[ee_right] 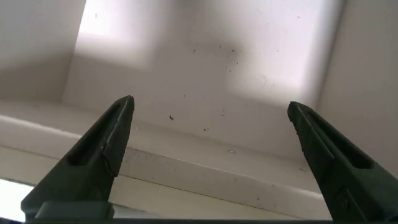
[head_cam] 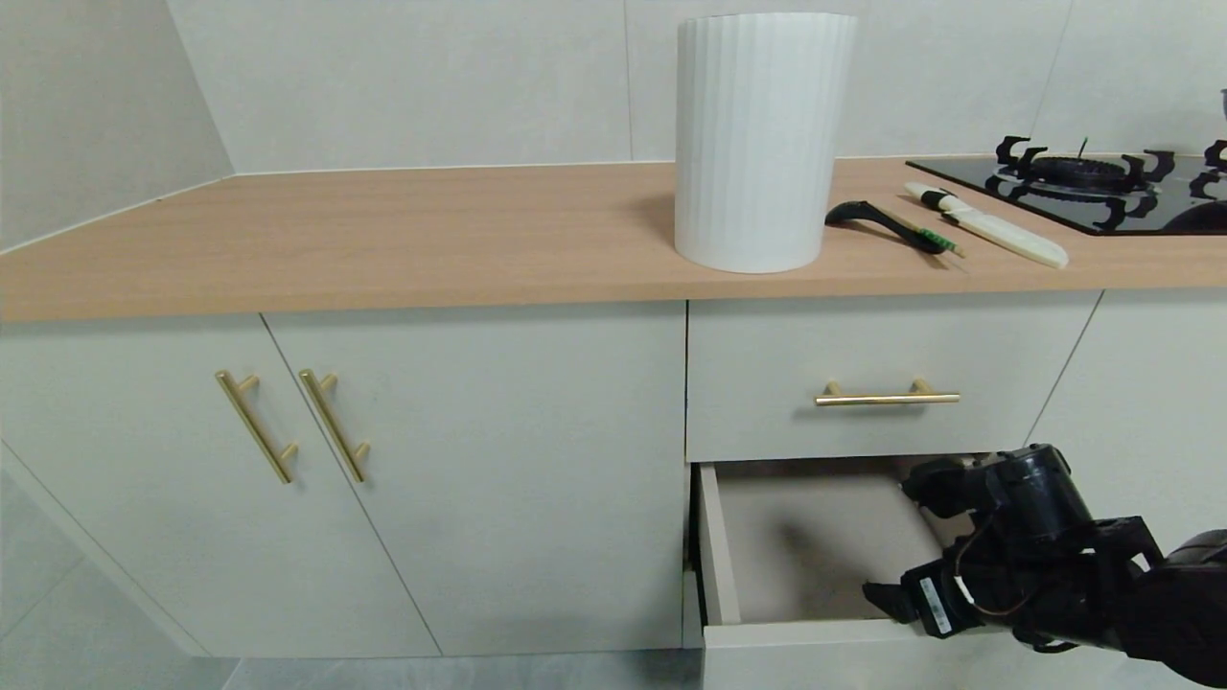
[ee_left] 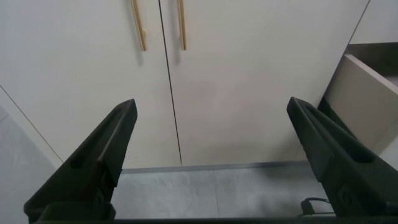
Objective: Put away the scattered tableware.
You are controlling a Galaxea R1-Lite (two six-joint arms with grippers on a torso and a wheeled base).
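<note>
The knife [head_cam: 987, 225] and a black utensil [head_cam: 887, 225] lie side by side on the worktop [head_cam: 383, 240], between the tall white holder [head_cam: 757, 144] and the hob [head_cam: 1083, 187], not yet put away. Below them the lower drawer [head_cam: 719, 546] stands pulled out, seemingly made ready to take the tableware. The right end effector [ee_right: 210, 106] hangs just over the drawer's front edge, jaws spread wide with nothing between them. This looks like the end of the opening step. The left end effector [ee_left: 211, 102], likewise agape and unloaded, sits low facing the cupboard doors [ee_left: 249, 81], well clear of the drawer, probably parked out of the way.
</note>
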